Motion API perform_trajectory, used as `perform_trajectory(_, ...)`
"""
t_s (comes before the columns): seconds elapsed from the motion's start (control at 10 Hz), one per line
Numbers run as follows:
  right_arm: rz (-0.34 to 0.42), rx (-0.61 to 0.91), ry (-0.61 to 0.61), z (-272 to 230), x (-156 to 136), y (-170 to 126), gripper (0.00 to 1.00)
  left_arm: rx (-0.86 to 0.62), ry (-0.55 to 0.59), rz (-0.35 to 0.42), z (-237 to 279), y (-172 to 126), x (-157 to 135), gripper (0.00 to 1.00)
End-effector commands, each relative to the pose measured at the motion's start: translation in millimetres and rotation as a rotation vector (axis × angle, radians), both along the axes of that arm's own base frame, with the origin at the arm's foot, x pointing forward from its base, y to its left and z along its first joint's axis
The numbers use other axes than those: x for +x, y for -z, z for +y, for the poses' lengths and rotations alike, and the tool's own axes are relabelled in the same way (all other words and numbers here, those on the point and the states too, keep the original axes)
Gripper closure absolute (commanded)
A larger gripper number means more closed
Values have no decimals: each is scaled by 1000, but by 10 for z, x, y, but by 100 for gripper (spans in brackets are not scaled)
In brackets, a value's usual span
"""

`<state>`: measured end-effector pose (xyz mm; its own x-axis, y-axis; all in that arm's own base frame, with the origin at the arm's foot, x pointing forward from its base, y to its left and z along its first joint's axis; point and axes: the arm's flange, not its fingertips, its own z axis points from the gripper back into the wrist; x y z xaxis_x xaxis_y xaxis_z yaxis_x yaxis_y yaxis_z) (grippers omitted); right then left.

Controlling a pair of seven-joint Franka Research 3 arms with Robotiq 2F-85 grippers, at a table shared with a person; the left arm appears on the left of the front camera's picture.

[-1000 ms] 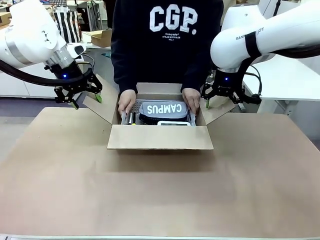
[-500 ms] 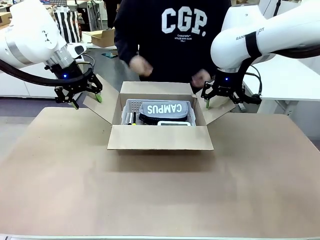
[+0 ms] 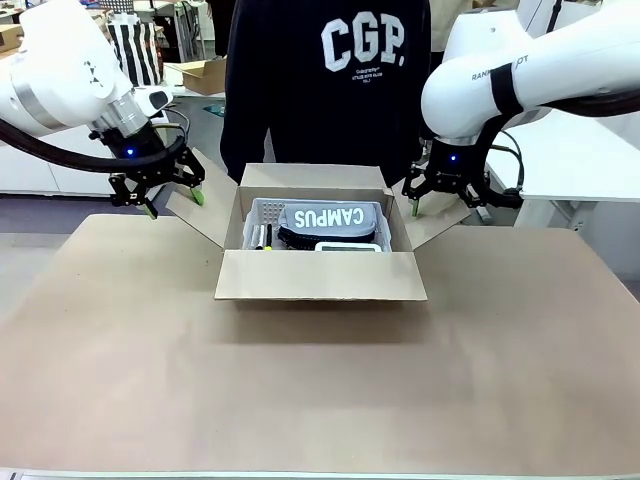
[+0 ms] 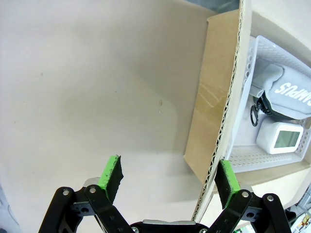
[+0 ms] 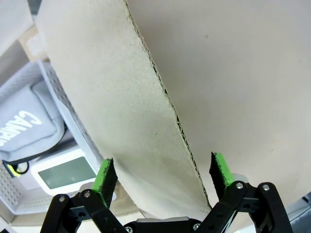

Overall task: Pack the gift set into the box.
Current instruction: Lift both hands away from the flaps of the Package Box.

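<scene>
The box (image 3: 320, 278) is sitting in the middle of the cardboard-covered table (image 3: 320, 400), just in front of the person (image 3: 330, 100), who is standing at the far side in a dark sweatshirt. All four of its flaps are standing open, and inside it a white perforated basket (image 3: 258, 212) is holding a grey pouch (image 3: 330, 217) (the word CAMPUS is printed across it), a small white device with a screen (image 3: 348, 246) and some thin pen-like things along the basket's left side. The left gripper (image 3: 175, 205) is hovering at the box's left flap (image 3: 205, 218) with its jaws spread wide; in the left wrist view the flap's corrugated edge is running up between the green pads (image 4: 112, 170), close to one of them, though contact cannot be judged. The right gripper (image 3: 440, 198) is doing likewise at the right flap (image 3: 432, 222), its claw gaping wide, with that flap's edge lying between the fingers in the right wrist view. Neither claw is holding anything.
</scene>
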<state>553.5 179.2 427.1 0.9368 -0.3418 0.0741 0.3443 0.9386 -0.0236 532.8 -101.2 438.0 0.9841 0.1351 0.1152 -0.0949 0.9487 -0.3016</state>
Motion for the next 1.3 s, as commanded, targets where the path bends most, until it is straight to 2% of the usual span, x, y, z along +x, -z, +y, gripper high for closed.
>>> perform_trajectory(0.0,-2,-17,9,41,33,-15,0,17,-17,1,0,-24,-13,0)
perform_trajectory(0.9,0,0,0,0,0,0,0,17,-17,1,0,-24,-13,0)
perform_trajectory(1.0,-73,-25,-45,-11,-41,-248,0,0,0,0,0,0,0,0)
perform_trajectory(1.2,-166,138,-84,-360,-442,-917,0,-261,102,-123,157,-859,-434,0)
